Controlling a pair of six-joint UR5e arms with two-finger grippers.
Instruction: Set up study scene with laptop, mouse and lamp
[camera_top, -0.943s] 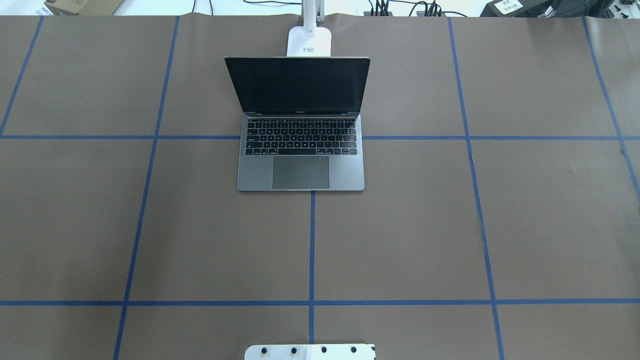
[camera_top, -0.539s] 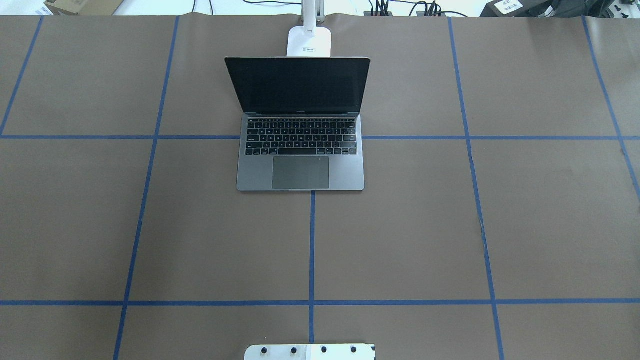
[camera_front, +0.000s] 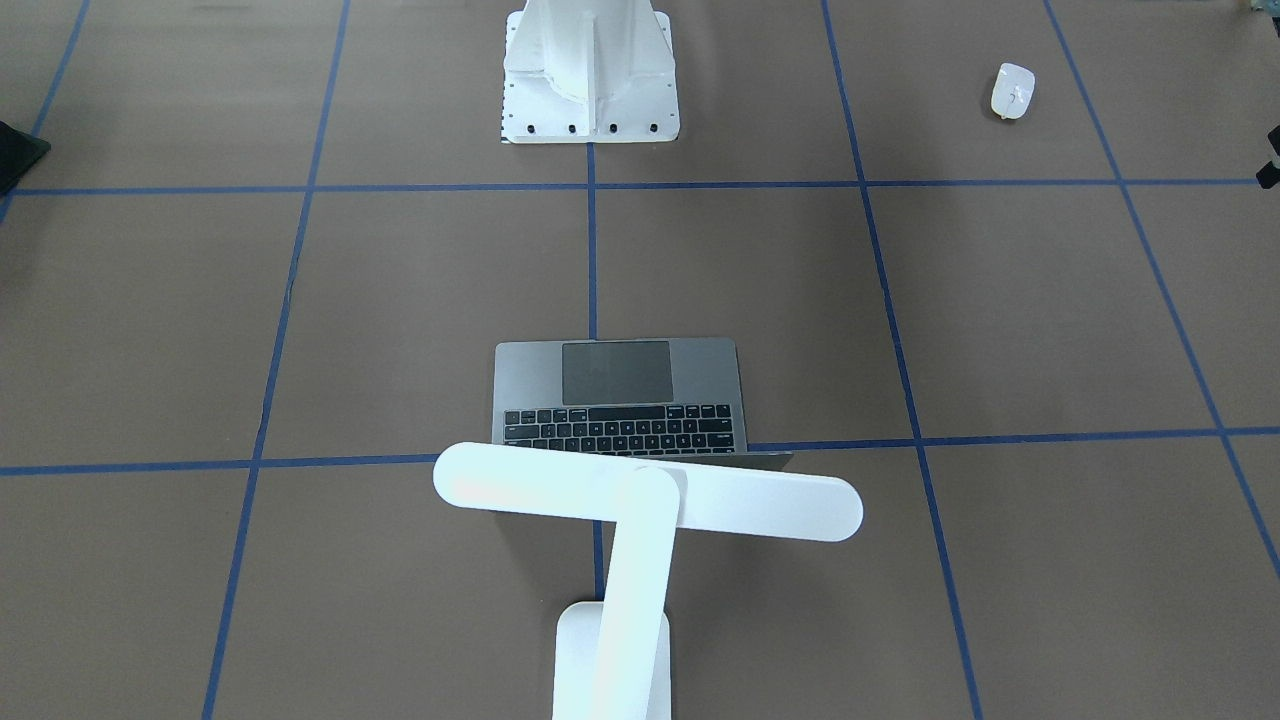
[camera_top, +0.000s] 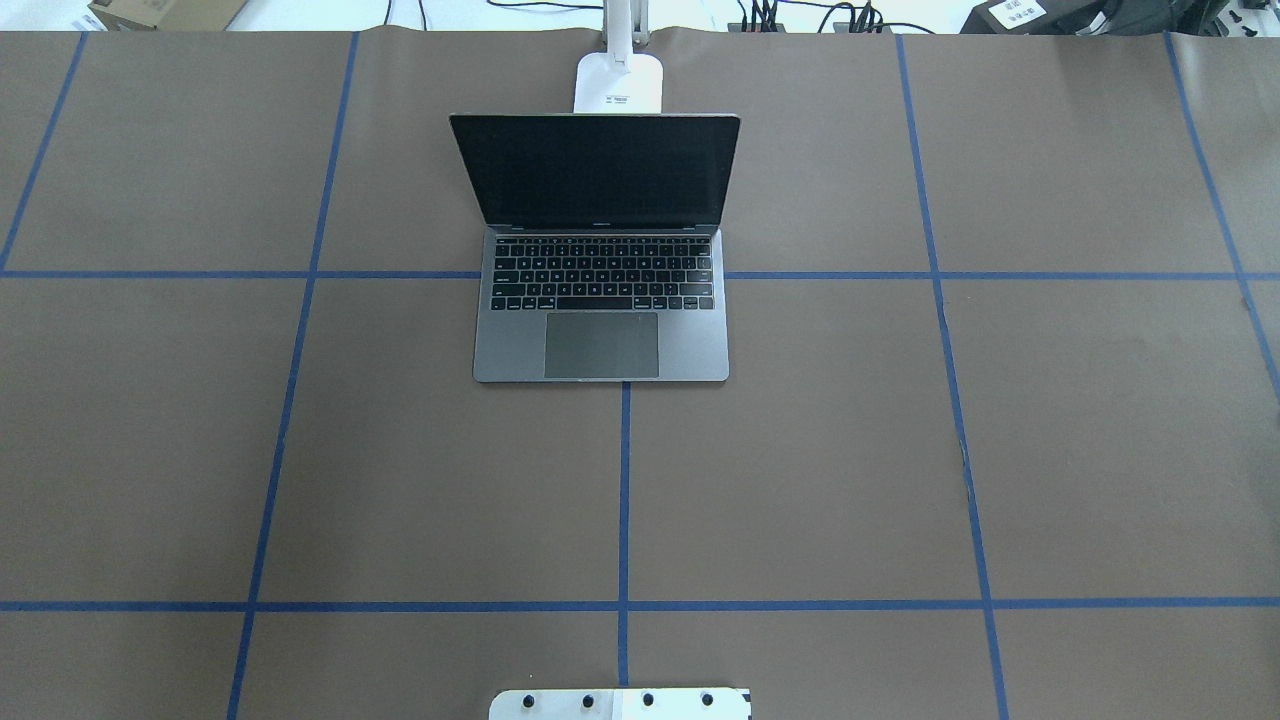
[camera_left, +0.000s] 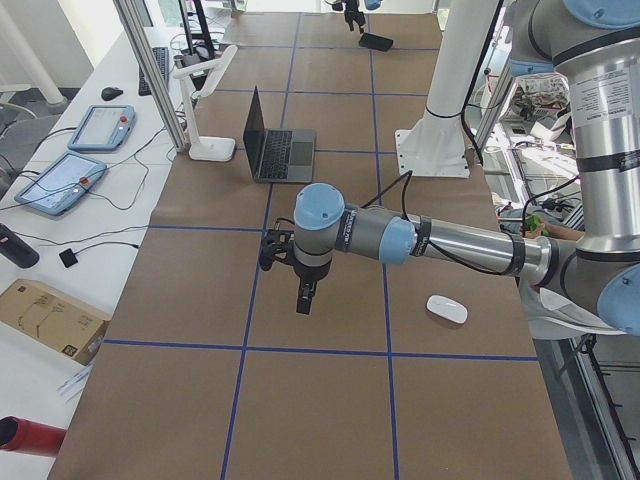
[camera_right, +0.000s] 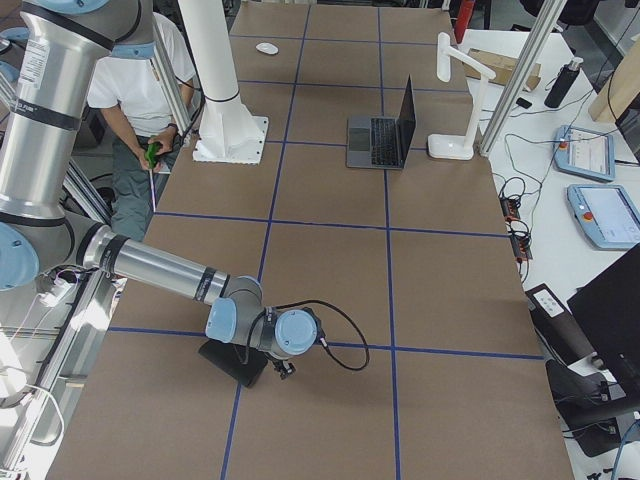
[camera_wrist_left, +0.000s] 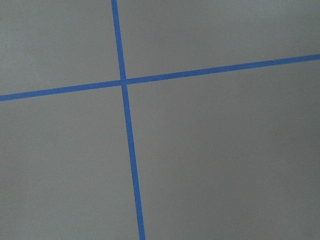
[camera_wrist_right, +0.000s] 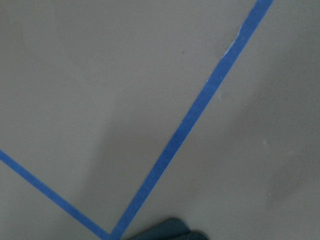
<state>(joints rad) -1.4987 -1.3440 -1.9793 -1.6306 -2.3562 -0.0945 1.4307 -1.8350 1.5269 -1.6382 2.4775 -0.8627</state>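
The white mouse (camera_left: 446, 309) lay apart from the left end effector (camera_left: 303, 300), which was open and empty. Only the side and front-facing views caught the mouse.

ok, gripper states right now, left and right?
Left gripper: open; it shows only in a side view.
Right gripper: open; side view only, low by the black mat.
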